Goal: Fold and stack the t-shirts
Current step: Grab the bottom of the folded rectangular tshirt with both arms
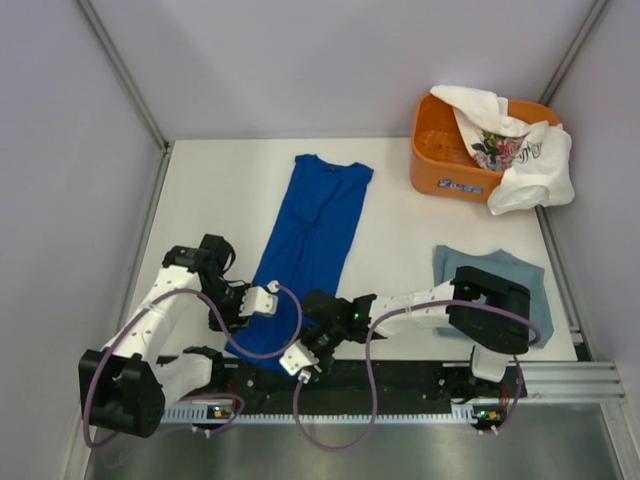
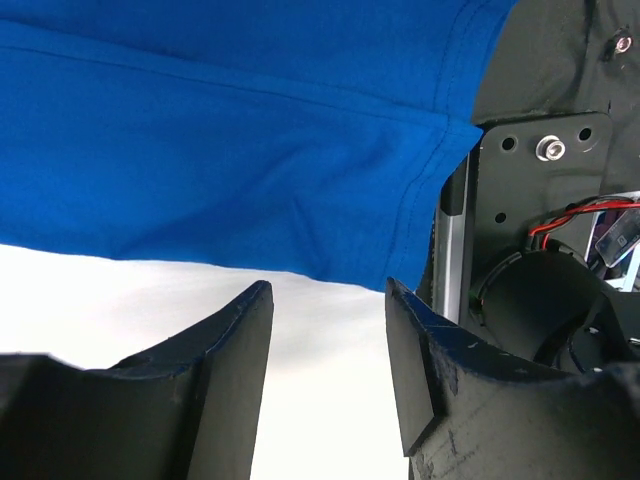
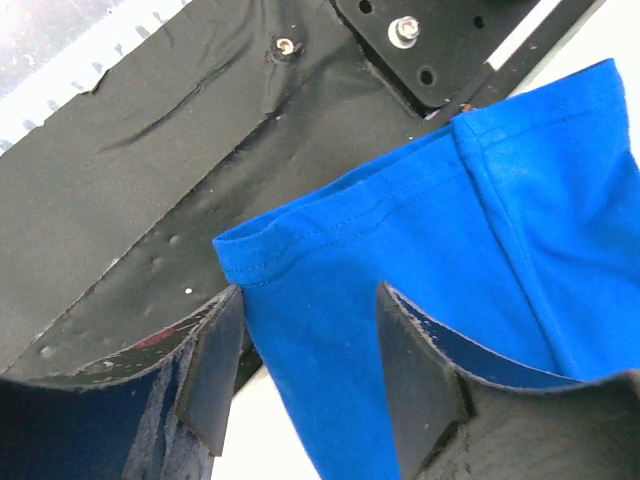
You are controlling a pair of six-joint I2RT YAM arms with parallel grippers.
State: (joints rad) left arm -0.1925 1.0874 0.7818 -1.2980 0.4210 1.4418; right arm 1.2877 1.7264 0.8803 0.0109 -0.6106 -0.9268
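Note:
The royal-blue t-shirt (image 1: 315, 230) lies on the white table as a long narrow strip, collar far, hem near. My left gripper (image 1: 268, 298) is open and empty at the strip's near left edge; in the left wrist view (image 2: 325, 290) bare table shows between the jaws and the blue cloth (image 2: 220, 150) lies just beyond the tips. My right gripper (image 1: 305, 362) is open at the near hem; its jaws (image 3: 310, 295) straddle the blue hem corner (image 3: 450, 230). The folded grey-blue t-shirt (image 1: 535, 300) lies at the right. The white floral t-shirt (image 1: 525, 160) drapes over the basket.
The orange basket (image 1: 440, 165) stands at the far right corner. The black base strip (image 1: 400, 375) runs along the near edge; the blue hem overhangs it in the right wrist view (image 3: 150, 180). Walls close in on the table's sides and back.

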